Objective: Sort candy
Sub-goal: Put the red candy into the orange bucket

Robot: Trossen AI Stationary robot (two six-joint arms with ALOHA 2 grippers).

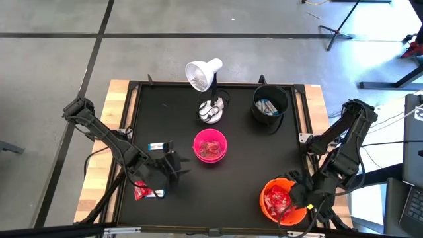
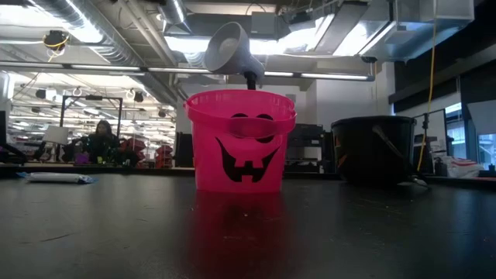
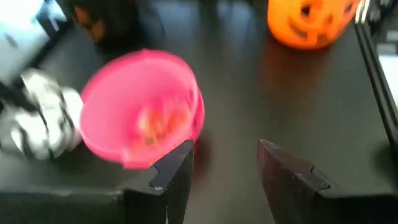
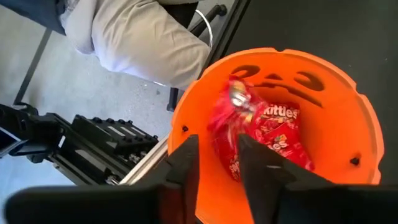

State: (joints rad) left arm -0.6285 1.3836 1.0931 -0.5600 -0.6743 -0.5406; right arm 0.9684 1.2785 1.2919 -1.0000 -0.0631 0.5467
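My left gripper (image 1: 177, 165) (image 3: 224, 174) is open and empty, low over the black mat, on the near-left side of the pink bucket (image 1: 210, 146) (image 3: 143, 106), which holds red candy. A white-and-blue bar (image 1: 156, 145) (image 2: 54, 177) and a red packet (image 1: 141, 193) lie on the mat near the left arm. My right gripper (image 1: 291, 197) (image 4: 219, 163) hangs over the orange bucket (image 1: 281, 201) (image 4: 336, 106), its fingers a little apart. A blurred red packet (image 4: 227, 127) shows just beyond that gap, above the red packets (image 4: 280, 134) lying in the bucket. My right gripper points down into the orange bucket from above. The blurred red packet's near end (image 4: 222, 155) lies in line with the narrow gap between the fingers. Whether the fingers touch it, I cannot tell.
A black bucket (image 1: 271, 106) (image 2: 373, 147) with white-and-blue bars stands at the far right of the mat. The white desk lamp (image 1: 205, 75) stands on its base (image 1: 211, 111) behind the pink bucket. The mat between the buckets is bare. A person sits in the room beyond the table (image 2: 101, 139).
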